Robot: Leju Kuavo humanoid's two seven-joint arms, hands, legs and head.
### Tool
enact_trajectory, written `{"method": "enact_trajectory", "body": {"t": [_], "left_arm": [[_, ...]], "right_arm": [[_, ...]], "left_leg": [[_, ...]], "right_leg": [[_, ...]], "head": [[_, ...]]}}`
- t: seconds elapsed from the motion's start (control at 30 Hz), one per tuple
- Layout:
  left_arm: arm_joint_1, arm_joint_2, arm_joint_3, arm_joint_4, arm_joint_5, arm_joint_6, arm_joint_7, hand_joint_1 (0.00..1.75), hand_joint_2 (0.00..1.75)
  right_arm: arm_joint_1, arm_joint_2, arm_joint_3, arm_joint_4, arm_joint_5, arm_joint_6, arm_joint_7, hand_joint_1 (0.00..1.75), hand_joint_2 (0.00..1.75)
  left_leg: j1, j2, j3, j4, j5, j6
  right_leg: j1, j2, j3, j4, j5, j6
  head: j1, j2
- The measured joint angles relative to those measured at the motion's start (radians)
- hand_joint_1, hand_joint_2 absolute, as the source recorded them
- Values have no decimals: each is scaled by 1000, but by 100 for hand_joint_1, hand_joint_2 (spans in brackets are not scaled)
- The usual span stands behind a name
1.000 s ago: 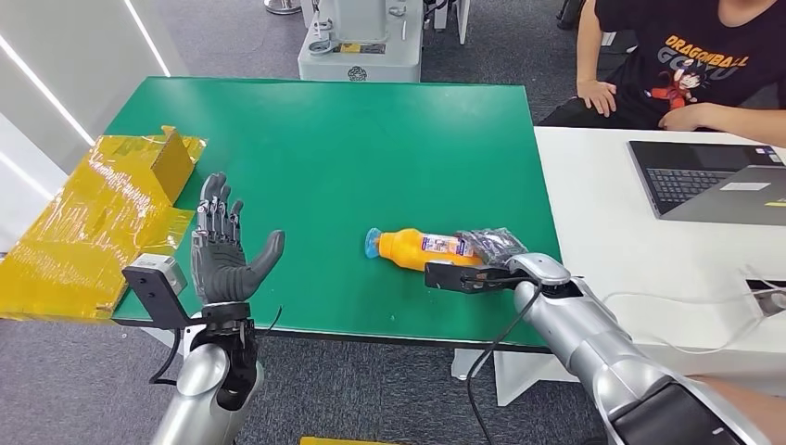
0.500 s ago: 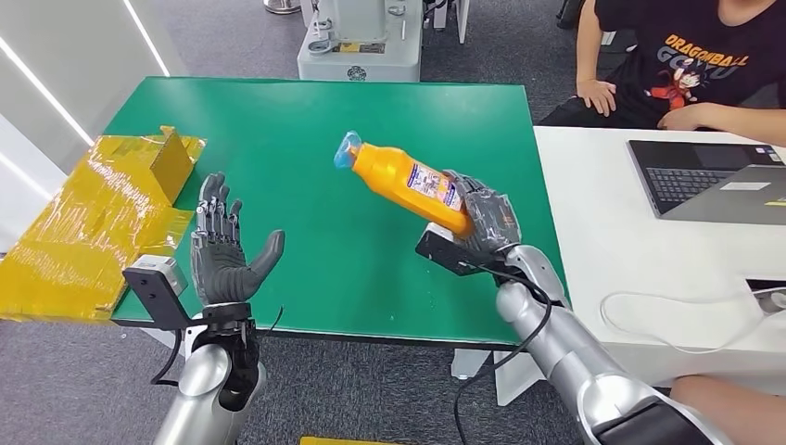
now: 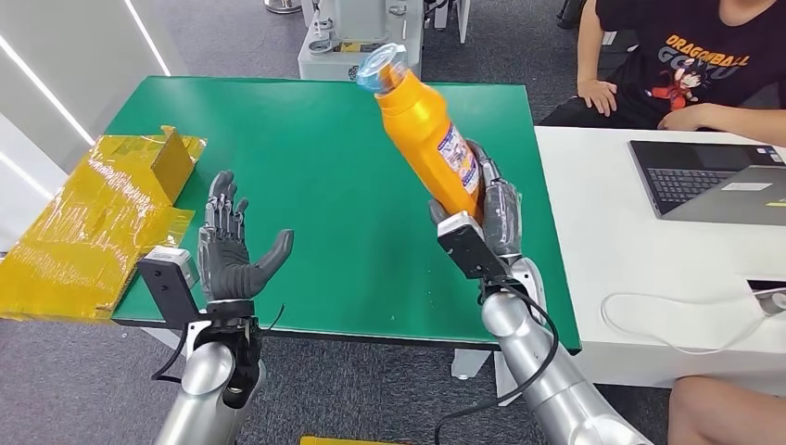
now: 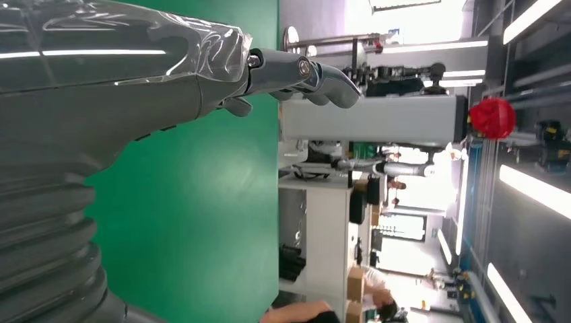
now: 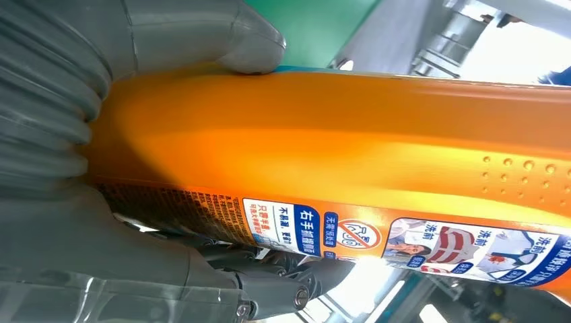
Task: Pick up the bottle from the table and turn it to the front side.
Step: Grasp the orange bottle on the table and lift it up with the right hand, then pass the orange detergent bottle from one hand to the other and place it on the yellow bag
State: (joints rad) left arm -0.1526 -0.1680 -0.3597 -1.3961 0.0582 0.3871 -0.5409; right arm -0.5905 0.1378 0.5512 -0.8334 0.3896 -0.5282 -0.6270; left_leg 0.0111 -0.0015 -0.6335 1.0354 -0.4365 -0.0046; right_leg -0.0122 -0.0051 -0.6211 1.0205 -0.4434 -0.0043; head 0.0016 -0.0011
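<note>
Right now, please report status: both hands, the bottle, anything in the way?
Right hand grips orange bottle, lifted off green table, cap up, tilted. Left hand open, holding nothing. Nothing blocking.

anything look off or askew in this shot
Nothing is spilled or damaged. The orange bottle is off the green table, tilted in the right robot hand, blue cap on. The left robot hand is open. The yellow taped box overhangs the table's edge.

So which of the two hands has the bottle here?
The right hand: it grips the orange bottle near its base, cap up, above the green table. The left hand is open, holding nothing.
</note>
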Motion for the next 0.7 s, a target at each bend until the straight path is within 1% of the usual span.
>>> {"method": "enact_trajectory", "body": {"t": [0.1, 0.2, 0.37, 0.43, 0.57, 0.7], "left_arm": [[-18, 1, 0, 3, 18, -74, 24, 0, 175], [-38, 4, -1, 5, 25, -150, 51, 0, 175], [-89, 15, -8, 15, 19, -244, 114, 0, 175], [-122, 22, -18, 29, 5, -270, 140, 0, 175], [-184, 35, -38, 69, -14, -293, 161, 0, 175], [-233, 47, -59, 109, -33, -315, 181, 0, 175]], "right_arm": [[63, 0, 0, -80, -81, 1, -5, 175, 175], [118, 0, 0, -144, -134, 13, -6, 175, 175], [161, 0, 0, -204, -175, 49, 2, 175, 175], [163, 0, 0, -213, -183, 66, 10, 175, 175], [169, 0, 1, -222, -184, 87, 17, 175, 175], [173, -2, 5, -221, -144, 115, 32, 175, 175]], "left_leg": [[0, 0, 0, 0, 0, 0], [0, 0, 0, 0, 0, 0], [0, 1, 0, 0, 0, 0], [0, 0, 0, 0, 0, 0], [0, 1, 0, 0, 0, 0], [0, 1, 0, 0, 0, 0]], "right_leg": [[0, 0, 0, 0, 0, 0], [0, 1, 0, 0, 0, 0], [0, 1, -1, 0, 0, 0], [0, 1, -1, 0, 0, 0], [0, 1, -1, 1, 0, 0], [0, 1, -1, 1, 0, 0]], "head": [[0, 0], [0, 0], [0, 0], [0, 0], [0, 0], [0, 0]]}}
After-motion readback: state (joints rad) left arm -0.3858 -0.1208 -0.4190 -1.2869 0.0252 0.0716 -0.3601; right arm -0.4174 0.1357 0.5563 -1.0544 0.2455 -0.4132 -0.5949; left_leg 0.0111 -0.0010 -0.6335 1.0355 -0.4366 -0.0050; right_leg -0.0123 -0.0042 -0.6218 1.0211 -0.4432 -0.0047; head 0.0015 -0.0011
